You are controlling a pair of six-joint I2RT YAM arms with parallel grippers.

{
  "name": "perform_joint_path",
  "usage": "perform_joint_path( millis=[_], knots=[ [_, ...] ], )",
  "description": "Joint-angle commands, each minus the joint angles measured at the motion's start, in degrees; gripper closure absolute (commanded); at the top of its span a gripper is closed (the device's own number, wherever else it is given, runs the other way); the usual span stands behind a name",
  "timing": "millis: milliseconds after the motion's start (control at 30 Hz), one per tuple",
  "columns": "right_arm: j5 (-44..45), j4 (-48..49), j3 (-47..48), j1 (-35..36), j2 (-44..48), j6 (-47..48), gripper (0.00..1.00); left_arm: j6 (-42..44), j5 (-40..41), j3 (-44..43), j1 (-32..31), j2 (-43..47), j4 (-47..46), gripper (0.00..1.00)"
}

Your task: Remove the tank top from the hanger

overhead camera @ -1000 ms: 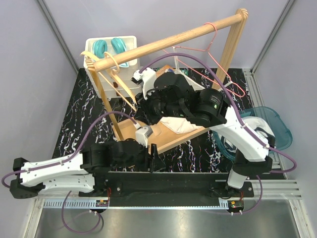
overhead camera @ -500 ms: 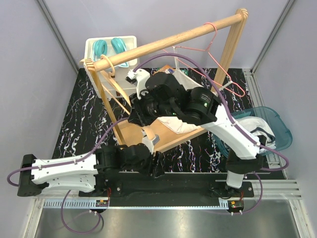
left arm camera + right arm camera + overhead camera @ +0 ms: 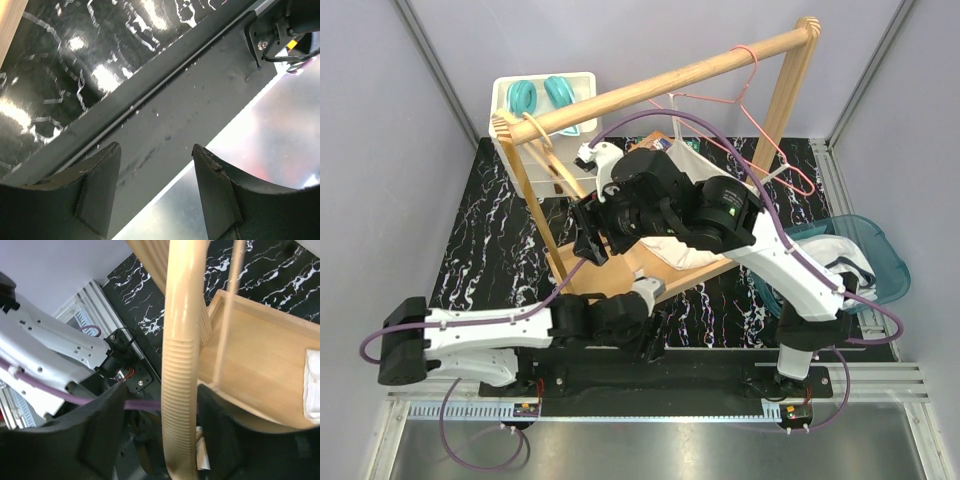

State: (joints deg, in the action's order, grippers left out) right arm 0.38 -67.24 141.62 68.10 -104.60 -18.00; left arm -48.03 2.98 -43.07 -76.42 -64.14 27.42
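A bare wooden hanger (image 3: 552,160) hangs from the left end of the wooden rod (image 3: 660,80). Its ribbed arm (image 3: 182,340) runs down between the fingers of my right gripper (image 3: 162,390), which is open around it, with a gap on the left side. Seen from above, that gripper (image 3: 585,235) is beside the rack's left post. The white tank top (image 3: 675,250) lies crumpled on the rack's wooden base, and its edge (image 3: 312,385) shows in the right wrist view. My left gripper (image 3: 157,165) is open and empty, pointing down at the black rail near the table's front edge (image 3: 655,345).
Pink wire hangers (image 3: 760,130) hang at the right end of the rod. A teal bin (image 3: 880,255) with white cloth stands at the right. A white basket (image 3: 510,95) with teal items stands behind the rack. The rack's wooden base (image 3: 580,265) lies between the arms.
My right gripper moved left and down along the wooden hanger, then opened its jaws. The hanger swung left. My left arm lowered toward the near edge.
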Motion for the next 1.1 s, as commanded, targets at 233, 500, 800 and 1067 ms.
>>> perform_joint_path(
  millis=[233,500,800,1067],
  knots=[
    [18.5,-2.5,-8.5,0.0,17.0,-0.7,0.0,13.9,0.1,-16.4,0.3,-14.9,-6.8,0.35],
    [27.4,-2.6,-20.2,0.0,31.1,-4.8,0.0,18.5,-2.0,-24.2,1.8,-21.7,-6.3,0.34],
    [30.8,-3.2,-26.8,0.0,38.0,-9.2,0.0,19.1,-2.0,-19.9,1.8,-22.6,-10.7,0.37],
    [47.7,-14.6,-29.6,-2.2,40.1,-14.5,0.0,21.5,2.8,-15.0,1.8,-19.7,-20.6,0.41]
  ],
)
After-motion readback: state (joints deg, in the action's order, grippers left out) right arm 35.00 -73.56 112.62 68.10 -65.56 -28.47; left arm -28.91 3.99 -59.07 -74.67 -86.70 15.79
